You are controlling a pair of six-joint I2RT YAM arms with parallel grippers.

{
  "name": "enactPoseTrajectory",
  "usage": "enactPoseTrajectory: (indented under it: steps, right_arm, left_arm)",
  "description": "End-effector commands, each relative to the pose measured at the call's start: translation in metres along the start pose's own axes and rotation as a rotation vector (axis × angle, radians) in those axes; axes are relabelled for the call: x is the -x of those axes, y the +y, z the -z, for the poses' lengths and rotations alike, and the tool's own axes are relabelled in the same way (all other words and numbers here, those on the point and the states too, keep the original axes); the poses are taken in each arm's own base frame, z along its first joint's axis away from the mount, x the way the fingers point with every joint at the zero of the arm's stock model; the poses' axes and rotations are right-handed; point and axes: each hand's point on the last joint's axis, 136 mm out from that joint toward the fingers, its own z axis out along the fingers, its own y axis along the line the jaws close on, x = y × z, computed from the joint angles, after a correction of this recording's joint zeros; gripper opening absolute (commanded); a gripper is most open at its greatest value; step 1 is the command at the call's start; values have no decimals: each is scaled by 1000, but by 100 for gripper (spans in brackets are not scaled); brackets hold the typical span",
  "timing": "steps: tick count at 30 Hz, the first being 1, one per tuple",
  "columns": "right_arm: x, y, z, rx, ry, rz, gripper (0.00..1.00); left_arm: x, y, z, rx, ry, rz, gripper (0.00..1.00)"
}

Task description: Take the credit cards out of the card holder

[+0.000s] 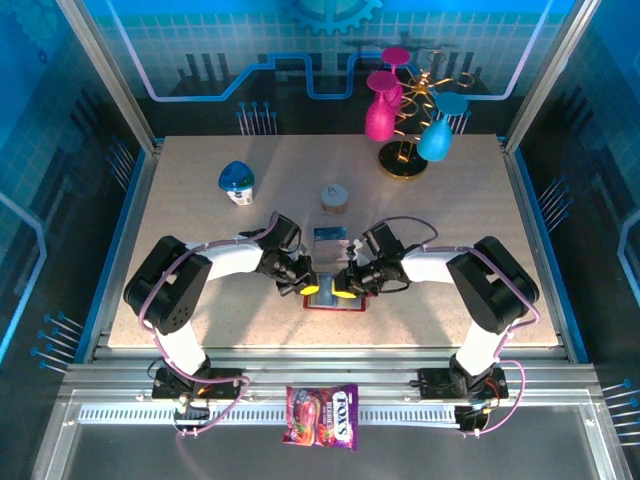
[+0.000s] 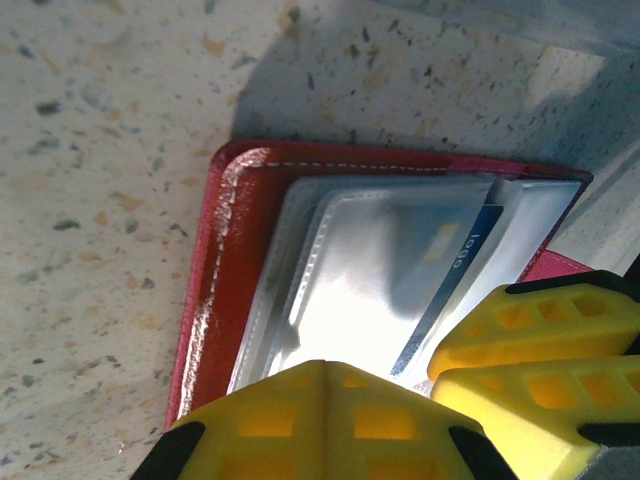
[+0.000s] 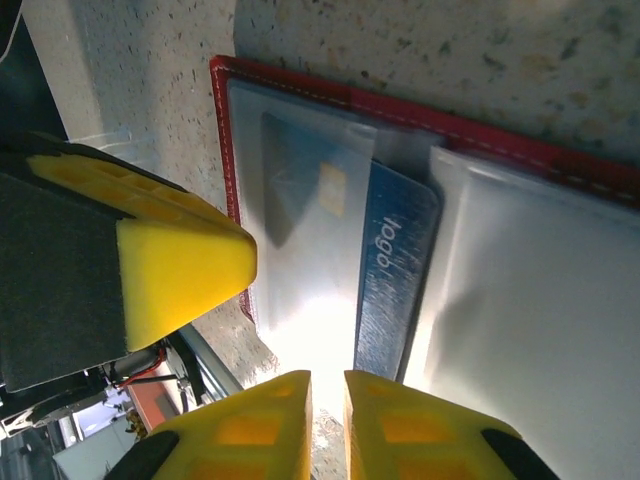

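Meeting over the open red card holder (image 1: 335, 305) at the near-centre of the table (image 1: 200, 330), the left gripper (image 2: 325, 420) has its fingers pressed together, while the right gripper (image 3: 328, 420) shows a narrow slit and glare hides whether anything is pinched. Wrist views show a blue credit card (image 3: 395, 270) marked "logo" sticking partly out of a see-through pocket, a detail too small from above. The top view adds a blue-and-white card (image 1: 330, 238) lying just beyond the holder.

Harsh white glare burns out the grey see-through plastic pockets (image 2: 340, 330) in both wrist views, where the close yellow ridged fingertips (image 2: 320, 420) blur. The overhead view is evenly bright, with soft shadows on the speckled beige tabletop (image 1: 200, 230).
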Motion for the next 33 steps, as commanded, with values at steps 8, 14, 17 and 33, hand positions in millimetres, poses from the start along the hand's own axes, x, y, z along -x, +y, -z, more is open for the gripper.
enactPoseTrajectory:
  steps: [8, 14, 17, 33]
  right_arm:
    - [-1, -9, -5, -76, 25, 5, 28]
    - [1, -12, 0, -125, 11, 15, 30]
    - [1, -12, 3, -139, 6, 19, 30]
    - [7, -4, 16, -75, -45, 6, 31]
  left_arm:
    - [-4, 10, -4, 34, 16, -1, 0]
    - [-5, 12, -5, 40, 15, 1, 0]
    - [-5, 14, -5, 44, 19, 2, 0]
    - [-5, -14, 10, 32, 5, -63, 0]
